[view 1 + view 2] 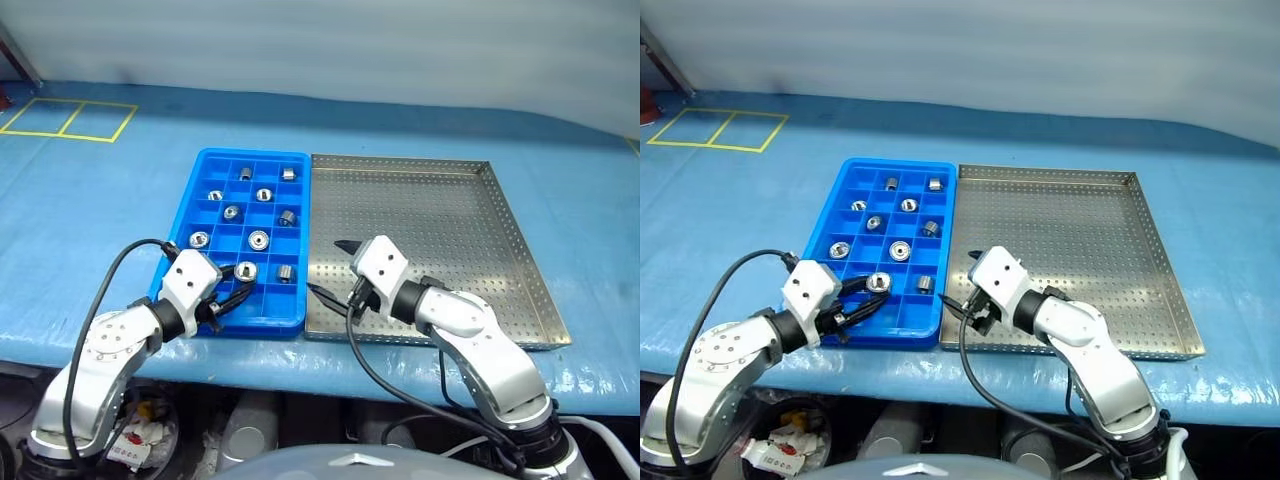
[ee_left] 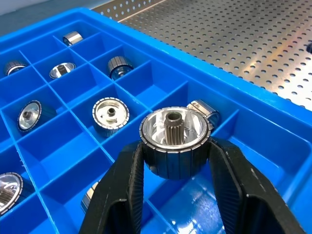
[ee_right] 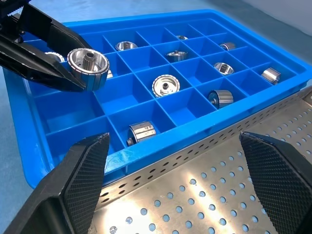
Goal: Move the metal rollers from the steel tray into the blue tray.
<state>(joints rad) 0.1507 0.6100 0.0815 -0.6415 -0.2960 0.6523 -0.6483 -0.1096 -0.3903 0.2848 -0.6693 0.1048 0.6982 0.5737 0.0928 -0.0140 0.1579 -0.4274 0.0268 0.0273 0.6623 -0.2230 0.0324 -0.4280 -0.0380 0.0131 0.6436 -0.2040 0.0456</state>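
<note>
While the roller (image 2: 174, 142) sits clamped by its ribbed sides between the left gripper (image 1: 232, 292)'s two black fingers (image 2: 122, 195), hub upward, it hangs over the near end of the blue tray (image 1: 205, 166), above the compartments closest to the robot. At least ten more metal rollers (image 1: 259, 240) already lie in separate cells of that tray, some on their sides, some face up; one rests in the cell just beyond the held piece. The steel tray (image 1: 520, 250) stands touching the blue one on its right side, and its perforated floor looks bare of rollers, so this is probably the last one to place.

The risk I see is in the release: the roller is held above a cell wall rather than plainly centred on one cell, so dropped here it could strike the divider, tip, or land on the roller next door. The smooth metal could also slip from the fingers if the wrist tilts.

The left arm is bent with its wrist angled down and inward toward the tray. The right gripper (image 1: 335, 268) hovers over the steel tray's near left corner, fingers spread wide and empty, pointing toward the blue tray across the blue desk (image 1: 100, 220).
</note>
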